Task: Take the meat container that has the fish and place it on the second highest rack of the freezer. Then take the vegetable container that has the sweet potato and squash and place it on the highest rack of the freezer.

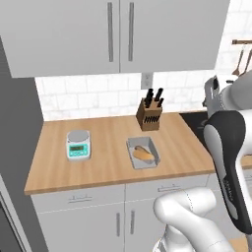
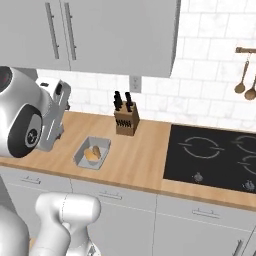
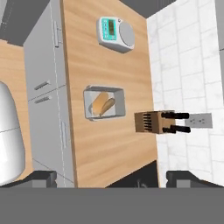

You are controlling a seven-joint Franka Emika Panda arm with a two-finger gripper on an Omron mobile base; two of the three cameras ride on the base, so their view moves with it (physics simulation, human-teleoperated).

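the vegetable container (image 1: 143, 153) is set near the middle of the wooden counter (image 1: 103, 157), between the kitchen scale (image 1: 78, 144) and the knife block (image 1: 150, 114), apart from both. it is judged rigid, thin-walled, smooth and light; the sweet potato and squash (image 3: 103, 104) lie loose and could roll if tilted. a long rim wall is the advised grasp point. the gripper (image 3: 111, 177) is held high above with its jaws wide apart, nothing between them.

no readable text; the scale (image 1: 78, 144) display is blurred.
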